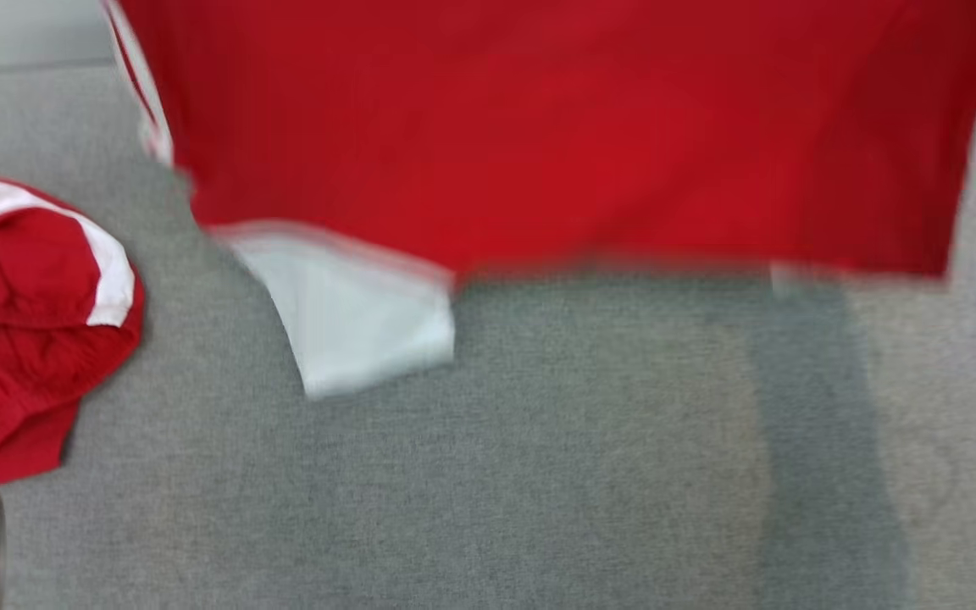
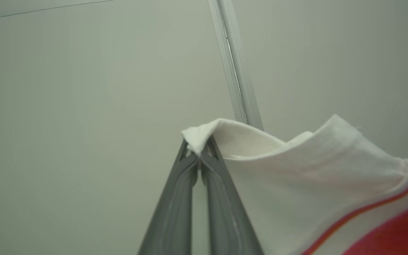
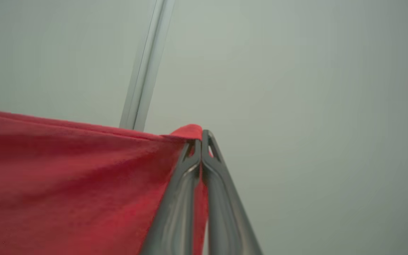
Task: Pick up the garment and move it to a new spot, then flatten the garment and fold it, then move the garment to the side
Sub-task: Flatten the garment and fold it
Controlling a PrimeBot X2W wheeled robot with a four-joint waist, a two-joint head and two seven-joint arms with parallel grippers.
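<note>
Two pinches carry the red shirt (image 1: 539, 127): the left gripper (image 2: 198, 152) is clamped on a white corner of cloth, and the right gripper (image 3: 201, 141) on a red edge corner. The shirt hangs spread across the top of the head view over the grey cloth surface (image 1: 539, 474), its white sleeve (image 1: 352, 313) dangling at centre left. It looks light, limp and likely to swing. Corner grips suit it, held well apart so it drapes flat. Another red-and-white garment (image 1: 39, 322) lies crumpled at the left edge.

The red garment (image 1: 573, 127) is blurred, its top cut off by the head view's upper edge.
</note>
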